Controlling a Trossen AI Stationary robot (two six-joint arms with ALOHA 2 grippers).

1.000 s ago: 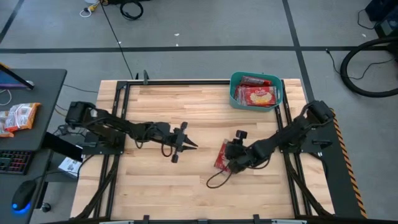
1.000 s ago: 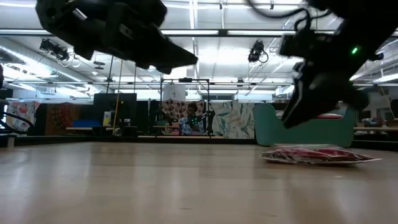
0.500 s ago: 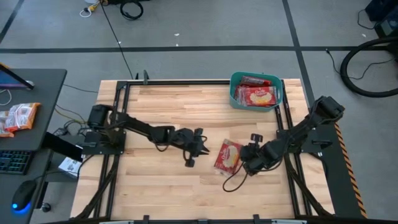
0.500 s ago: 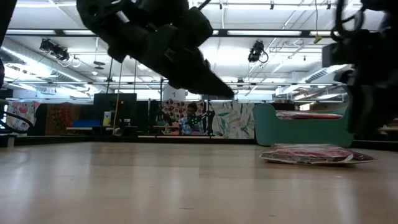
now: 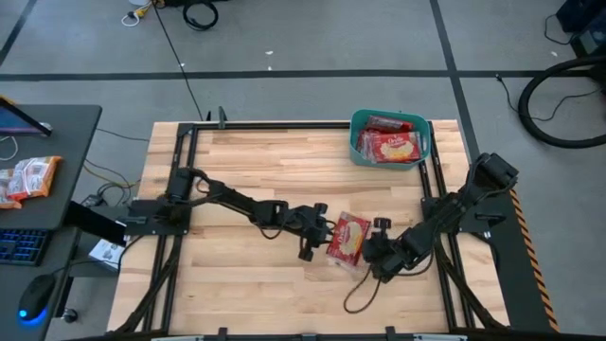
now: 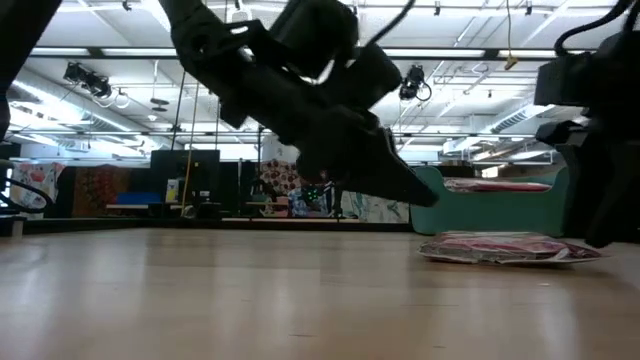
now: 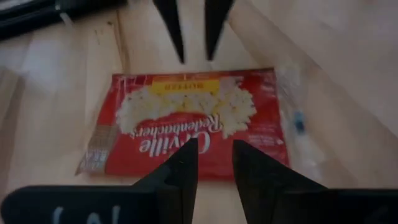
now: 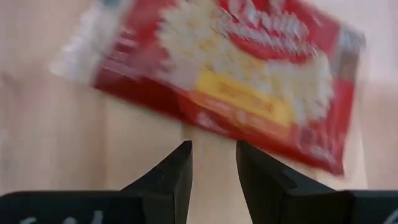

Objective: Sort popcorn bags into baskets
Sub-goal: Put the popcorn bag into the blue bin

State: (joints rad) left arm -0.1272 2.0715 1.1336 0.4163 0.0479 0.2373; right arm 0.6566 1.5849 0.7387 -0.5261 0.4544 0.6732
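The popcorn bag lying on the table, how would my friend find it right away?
Start at the wooden table, then look between the two grippers near its right middle. The popcorn bag lies flat there, red with a white centre. It alone is outside the teal basket.

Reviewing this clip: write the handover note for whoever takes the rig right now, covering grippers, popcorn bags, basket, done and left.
Left gripper: open, empty, at the table's middle, pointing at the loose popcorn bag.
Right gripper: open, empty, on that bag's other side.
The loose bag lies flat on the table between the two grippers, gripped by neither.
Teal basket: at the far right corner, with popcorn bags already inside.
Done: those bags binned.
Left: grasp the loose bag and drop it in the basket.
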